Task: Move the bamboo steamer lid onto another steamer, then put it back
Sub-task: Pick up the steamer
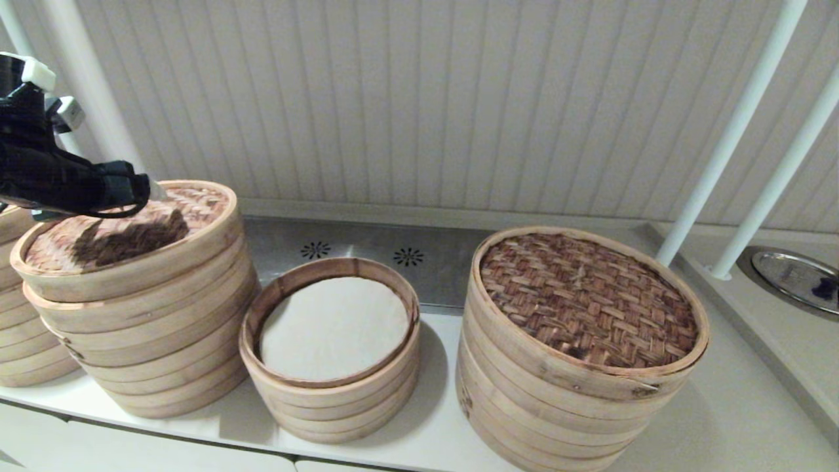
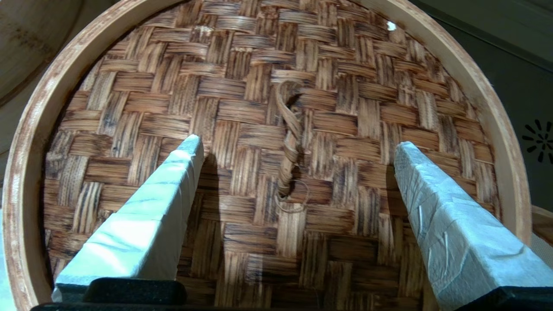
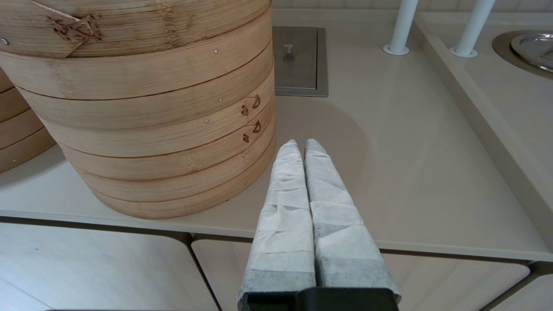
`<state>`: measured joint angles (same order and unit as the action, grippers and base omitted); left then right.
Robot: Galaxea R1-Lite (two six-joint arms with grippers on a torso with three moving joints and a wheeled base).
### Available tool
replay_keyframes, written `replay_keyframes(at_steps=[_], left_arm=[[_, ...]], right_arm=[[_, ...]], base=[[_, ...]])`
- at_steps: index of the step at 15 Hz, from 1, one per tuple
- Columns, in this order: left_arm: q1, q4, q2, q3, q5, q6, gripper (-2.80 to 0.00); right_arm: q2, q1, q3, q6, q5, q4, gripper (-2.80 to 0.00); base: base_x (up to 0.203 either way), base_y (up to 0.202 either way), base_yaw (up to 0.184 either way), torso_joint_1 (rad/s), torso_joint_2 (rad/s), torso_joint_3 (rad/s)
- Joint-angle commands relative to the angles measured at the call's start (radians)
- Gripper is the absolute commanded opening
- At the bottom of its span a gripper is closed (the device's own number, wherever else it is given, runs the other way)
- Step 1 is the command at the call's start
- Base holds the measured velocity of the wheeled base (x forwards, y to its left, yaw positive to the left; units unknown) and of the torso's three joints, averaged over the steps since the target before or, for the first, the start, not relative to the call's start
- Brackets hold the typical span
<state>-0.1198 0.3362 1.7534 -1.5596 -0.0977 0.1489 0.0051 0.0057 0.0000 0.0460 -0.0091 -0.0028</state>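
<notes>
The bamboo steamer lid (image 1: 98, 246), dark reddish-brown weave in a pale rim, lies slightly tilted on top of the medium-wide steamer stack (image 1: 164, 341) at the left. My left gripper (image 1: 134, 193) hovers just above it, open. In the left wrist view the lid (image 2: 242, 242) fills the picture, and its loop handle (image 2: 289, 142) lies between the spread fingers of the left gripper (image 2: 298, 147), untouched. The narrowest steamer (image 1: 334, 400) stands uncovered in the middle, with a white cloth (image 1: 334, 324) inside. My right gripper (image 3: 299, 144) is shut on nothing, low by the counter's front edge.
The widest stack (image 1: 577, 341) with dark-brown weave stands at the right, beside the right gripper (image 3: 151, 129). Another bamboo stack (image 1: 19, 354) sits at the far left edge. White poles (image 1: 727, 144) and a metal basin (image 1: 793, 275) are at the right; a steel vent panel (image 1: 367, 252) lies behind.
</notes>
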Motion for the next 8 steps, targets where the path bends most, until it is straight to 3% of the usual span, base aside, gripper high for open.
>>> replay_keyframes(at_steps=[1, 7, 8], left_arm=[[-0.003, 0.001, 0.003, -0.002, -0.002, 0.001, 0.0], [-0.006, -0.019, 0.021, -0.005, -0.005, 0.003, 0.0], [-0.006, -0.02, 0.026, -0.004, -0.005, 0.003, -2.8]], right_arm=[[-0.001, 0.0, 0.003, 0.0, 0.0, 0.0, -2.8], [0.001, 0.0, 0.003, 0.0, 0.0, 0.0, -2.8], [-0.001, 0.0, 0.003, 0.0, 0.0, 0.0, -2.8]], base=[[0.0, 0.0, 0.0, 0.0, 0.0, 0.0], [0.0, 0.0, 0.0, 0.0, 0.0, 0.0], [0.0, 0.0, 0.0, 0.0, 0.0, 0.0]])
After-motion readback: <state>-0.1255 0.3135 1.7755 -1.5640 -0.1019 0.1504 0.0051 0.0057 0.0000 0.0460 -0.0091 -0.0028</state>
